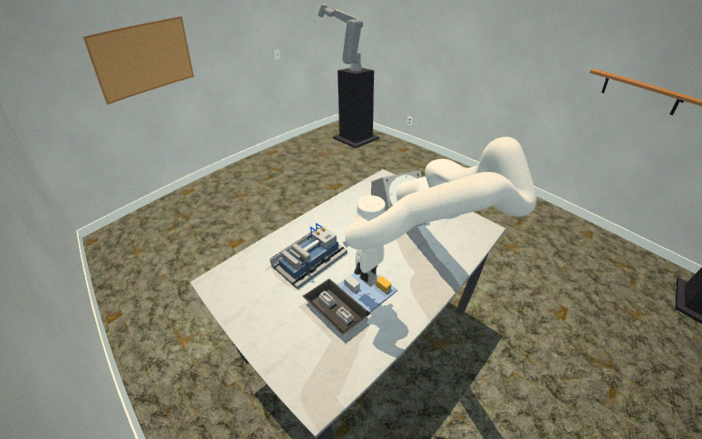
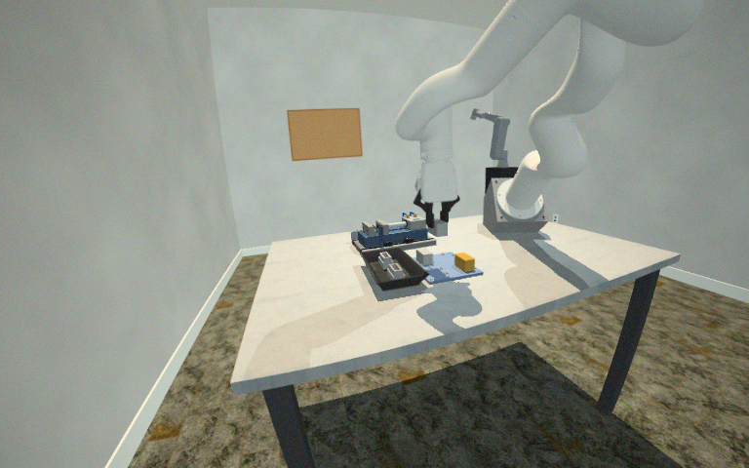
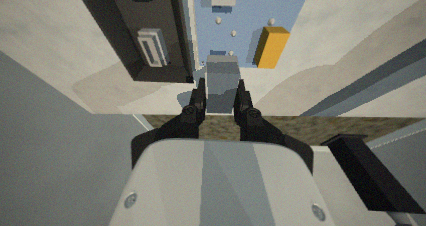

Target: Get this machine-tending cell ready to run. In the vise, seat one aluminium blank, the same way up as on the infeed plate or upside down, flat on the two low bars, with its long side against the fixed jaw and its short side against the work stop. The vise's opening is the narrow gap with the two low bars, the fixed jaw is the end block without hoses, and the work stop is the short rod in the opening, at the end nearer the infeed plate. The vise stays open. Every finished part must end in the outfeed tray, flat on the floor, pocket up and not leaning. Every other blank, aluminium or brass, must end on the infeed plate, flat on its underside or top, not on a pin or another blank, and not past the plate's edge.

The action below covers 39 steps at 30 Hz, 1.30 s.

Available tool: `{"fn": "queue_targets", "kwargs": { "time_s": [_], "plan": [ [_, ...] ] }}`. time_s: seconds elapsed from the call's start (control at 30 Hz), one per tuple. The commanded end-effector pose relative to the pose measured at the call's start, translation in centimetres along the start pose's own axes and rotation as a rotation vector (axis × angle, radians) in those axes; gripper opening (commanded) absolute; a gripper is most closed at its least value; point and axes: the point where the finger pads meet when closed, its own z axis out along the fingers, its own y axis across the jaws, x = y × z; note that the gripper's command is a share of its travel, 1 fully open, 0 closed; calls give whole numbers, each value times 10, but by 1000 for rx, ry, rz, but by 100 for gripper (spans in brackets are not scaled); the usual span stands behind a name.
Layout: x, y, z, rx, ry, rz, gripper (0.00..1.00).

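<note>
My gripper (image 3: 220, 88) is shut on a grey aluminium blank (image 3: 222, 81) and holds it in the air above the near edge of the blue infeed plate (image 3: 250, 21); it also shows in the exterior view (image 2: 440, 224). On the plate lie another aluminium blank (image 2: 423, 255) and a brass blank (image 2: 464, 261). The dark outfeed tray (image 1: 335, 305) holds two finished parts (image 1: 326, 297) (image 1: 345, 314), pocket up. The blue vise (image 1: 309, 251) stands behind the tray, to the left of my gripper in the exterior view; I cannot tell what is in its opening.
The arm's base (image 2: 512, 209) is at the table's far side. Several small pins (image 3: 233, 33) stand up from the infeed plate. The table's edge lies below the gripper in the wrist view.
</note>
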Motion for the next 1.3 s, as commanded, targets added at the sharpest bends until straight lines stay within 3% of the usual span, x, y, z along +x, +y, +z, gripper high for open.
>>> {"fn": "queue_targets", "kwargs": {
  "time_s": [0.0, 0.13, 0.23, 0.37, 0.43, 0.47, 0.8, 0.93, 1.0, 1.03, 1.27],
  "plan": [
    [0, -1, -3, 1, 0, -1, 0],
    [6, -6, -3, 1, 1, -3, 0],
    [35, -30, -4, -1, 6, -11, 0],
    [58, -46, -5, -2, 9, -17, 0],
    [58, -46, -5, -2, 9, -17, 0],
    [79, -58, -6, -3, 10, -22, 0],
    [147, -86, -7, -4, 13, -37, 0],
    [178, -95, -7, -4, 12, -43, 0],
    [178, -95, -7, -4, 12, -43, 0],
    [201, -99, -7, -4, 11, -48, 0],
    [252, -105, -6, -3, 9, -57, 0]
  ]
}}
